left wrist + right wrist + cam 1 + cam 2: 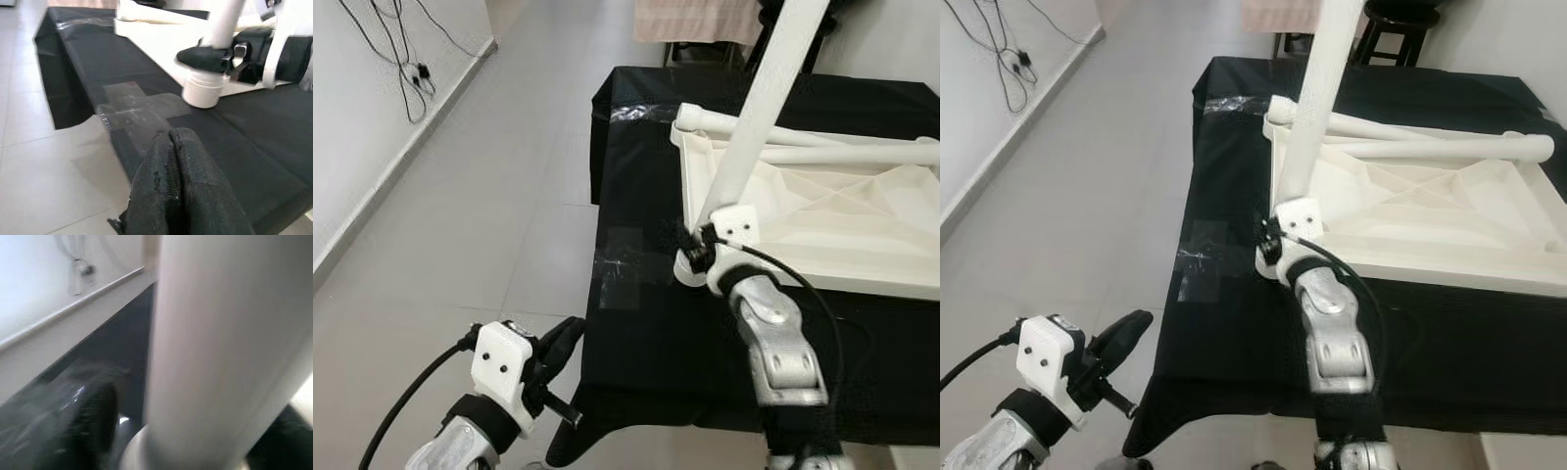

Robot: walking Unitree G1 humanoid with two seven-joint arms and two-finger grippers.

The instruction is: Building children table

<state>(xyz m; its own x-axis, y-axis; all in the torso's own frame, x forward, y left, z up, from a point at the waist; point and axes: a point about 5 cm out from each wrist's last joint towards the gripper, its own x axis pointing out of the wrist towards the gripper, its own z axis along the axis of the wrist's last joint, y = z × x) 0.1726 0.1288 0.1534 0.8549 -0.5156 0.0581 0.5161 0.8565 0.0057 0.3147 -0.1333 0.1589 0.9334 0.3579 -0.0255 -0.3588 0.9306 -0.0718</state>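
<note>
Right pincer is open around the white table leg, upright beside the upturned tabletop corner, presumably for fitting; left pincer pressed together, idle.

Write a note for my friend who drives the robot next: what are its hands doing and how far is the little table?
Right gripper: open around the white table leg, standing upright with its foot at the near corner of the upside-down tabletop.
Left gripper: shut, holding nothing, low beside the black-covered table.
More legs lie loose on the tabletop.
Done: one leg brought to its corner.
Left: seat it, then fit the rest.
</note>
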